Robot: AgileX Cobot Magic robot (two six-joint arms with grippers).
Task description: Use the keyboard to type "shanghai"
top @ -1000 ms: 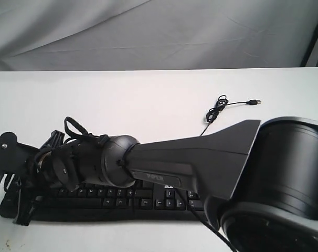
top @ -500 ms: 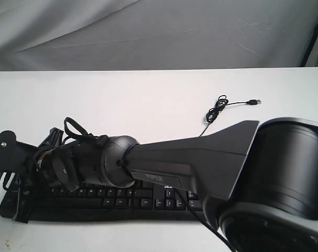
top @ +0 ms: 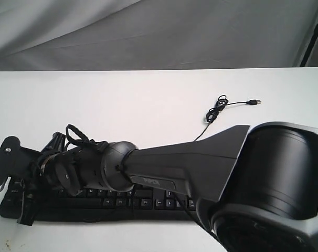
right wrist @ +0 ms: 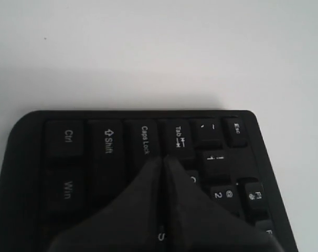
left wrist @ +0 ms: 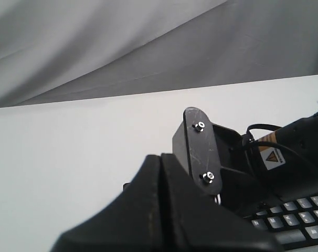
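Note:
The black keyboard (top: 148, 202) lies along the table's front edge, mostly covered by my right arm (top: 190, 163), which reaches across it to its left end. My right gripper (right wrist: 162, 158) is shut with nothing in it. Its tip hangs over the letter keys beside Caps Lock (right wrist: 144, 139) and Tab (right wrist: 179, 137); contact cannot be judged. In the exterior view its fingers (top: 27, 210) point down at the keyboard's left end. My left gripper (left wrist: 160, 157) is shut and empty, just beside the right gripper's black screw plate (left wrist: 201, 152). Keyboard keys (left wrist: 300, 210) show beyond it.
The keyboard's thin cable (top: 216, 111) lies coiled on the white table (top: 122, 100) behind the arm, its USB plug (top: 256, 102) loose. A grey cloth backdrop (top: 159, 31) hangs behind the table. The right arm's large base joint (top: 285, 178) fills the lower right.
My right arm and its wrist have dropped slightly lower toward the keyboard's left end. The keyboard and cable have not moved.

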